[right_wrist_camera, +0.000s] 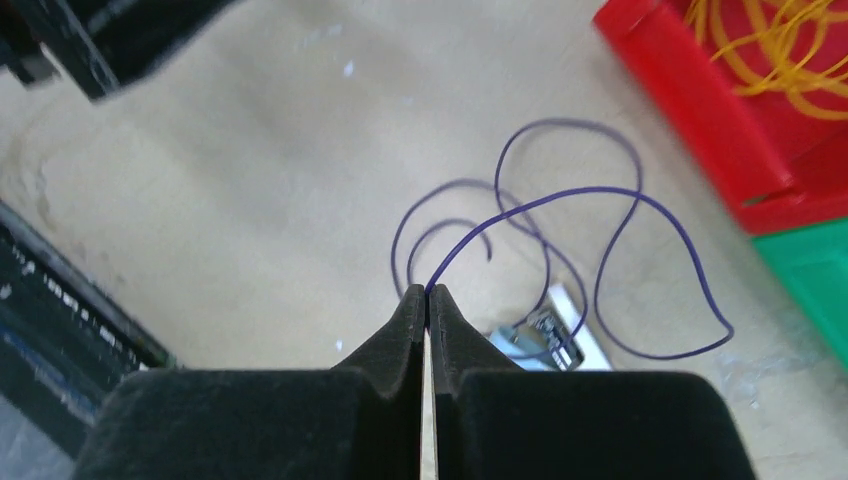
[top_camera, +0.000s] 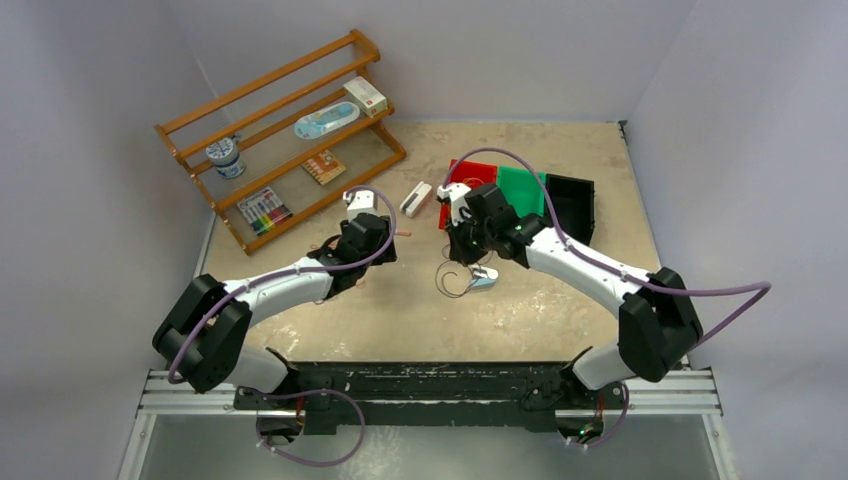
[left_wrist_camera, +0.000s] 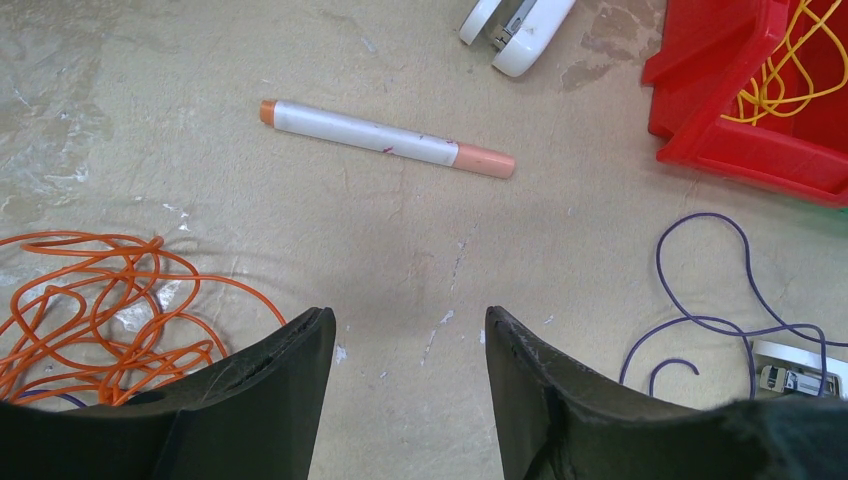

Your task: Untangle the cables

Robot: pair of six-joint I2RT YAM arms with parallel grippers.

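A loopy orange cable bunch [left_wrist_camera: 90, 310] lies on the table just left of my left gripper [left_wrist_camera: 410, 325], which is open and empty just above bare table. In the top view the left gripper [top_camera: 388, 248] is at mid-table. A thin purple cable [right_wrist_camera: 600, 200] lies in loose loops, part of it over a small white and blue device [right_wrist_camera: 550, 330]. My right gripper [right_wrist_camera: 427, 292] is shut on one strand of it and holds that strand above the table. The right gripper [top_camera: 462, 258] is just above the purple cable [top_camera: 450, 282] in the top view. A yellow cable [right_wrist_camera: 770, 50] lies in the red bin [right_wrist_camera: 700, 100].
A white marker with orange ends [left_wrist_camera: 385, 138] and a white stapler [left_wrist_camera: 515, 25] lie beyond the left gripper. Green bin [top_camera: 520, 188] and black bin [top_camera: 570, 205] stand at the back right beside the red one. A wooden rack [top_camera: 280, 140] with small items stands at the back left.
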